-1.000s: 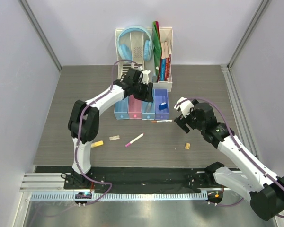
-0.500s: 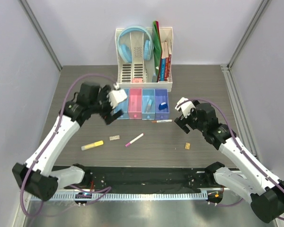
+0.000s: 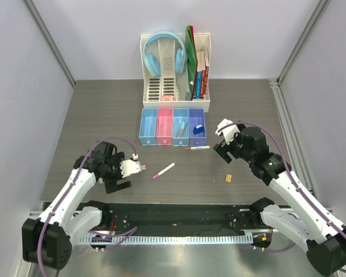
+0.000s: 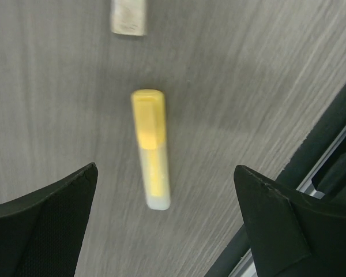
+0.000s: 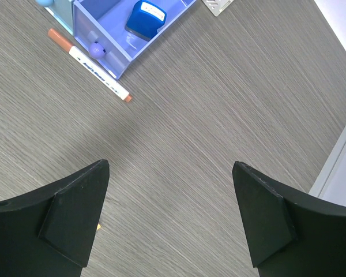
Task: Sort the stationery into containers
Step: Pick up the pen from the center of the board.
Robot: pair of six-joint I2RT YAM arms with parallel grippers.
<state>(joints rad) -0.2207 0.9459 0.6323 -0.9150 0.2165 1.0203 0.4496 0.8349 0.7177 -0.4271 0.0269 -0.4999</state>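
Observation:
A yellow highlighter (image 4: 151,147) lies on the table below my open left gripper (image 4: 166,168), lengthwise between the two fingers and untouched. A small grey block (image 4: 128,16) lies just beyond it. In the top view the left gripper (image 3: 121,176) covers the highlighter. A pink-tipped pen (image 3: 164,170) lies mid-table. The containers (image 3: 148,126) form a row of four bins. A white marker with a brownish cap (image 5: 92,65) lies in front of the purple bin (image 5: 104,43), which holds a blue block (image 5: 145,16). My right gripper (image 5: 170,163) hangs open and empty over bare table, with a tan block (image 3: 228,178) close by.
A tall white slotted organiser (image 3: 161,86) stands behind the bins with light-blue headphones (image 3: 164,52) and upright books (image 3: 199,69). A black rail (image 4: 328,144) runs along the near table edge, close to the left gripper.
My left arm has swung back from the bins to the near-left of the table and now hangs over the highlighter, jaws opened wide. The right arm has hardly moved.

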